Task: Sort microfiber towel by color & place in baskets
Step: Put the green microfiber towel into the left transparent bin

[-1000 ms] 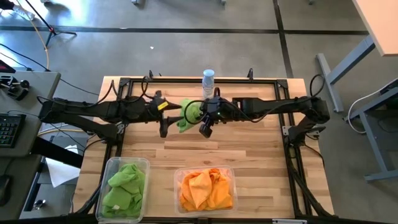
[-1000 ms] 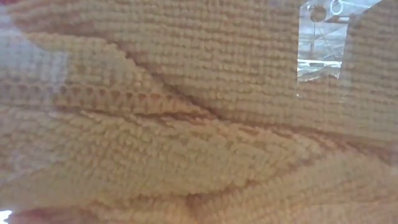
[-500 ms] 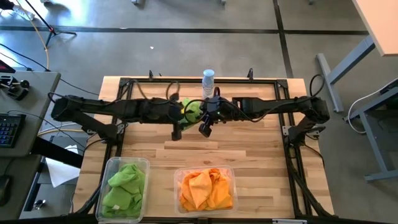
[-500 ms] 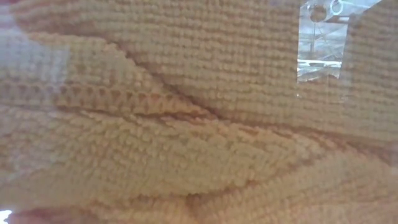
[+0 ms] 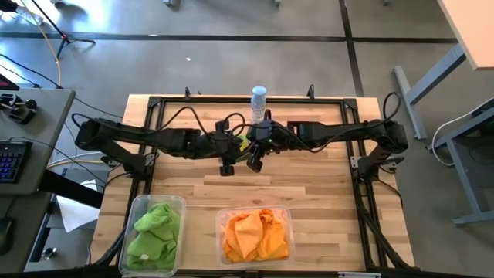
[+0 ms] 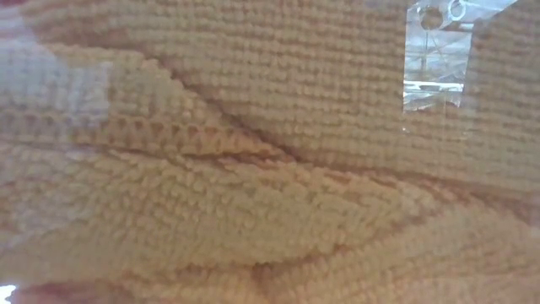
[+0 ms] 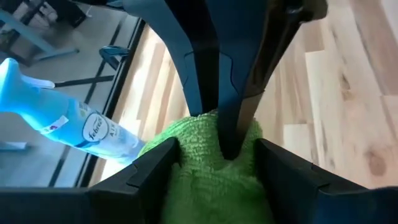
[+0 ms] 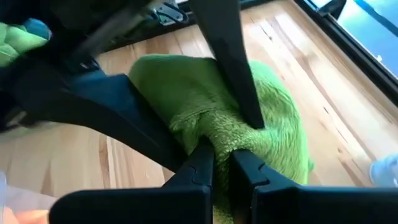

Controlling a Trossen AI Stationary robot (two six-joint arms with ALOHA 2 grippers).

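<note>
The wooden bench (image 5: 309,193) is crossed by both dark arms, which meet near its far middle. At the near edge two clear baskets are set side by side: the narrower basket (image 5: 133,207), holding green towels (image 5: 154,232), and just beside it the wider basket (image 5: 221,218), filled with orange towels (image 5: 255,235), whose weave is pressed against the low view (image 6: 253,169). One green microfiber towel (image 5: 242,140) is held up above the bench between the two grippers. It is pinched by the right gripper (image 8: 222,163), whose fingers (image 8: 194,177) are closed almost together on a raised fold of the cloth. The left gripper (image 7: 217,163) is set around the same towel (image 7: 208,171), its fingers (image 7: 155,165) held apart on either side of the lump and not yet closed on it. A spray bottle (image 5: 258,100) is stood just behind the grippers at the far edge
</note>
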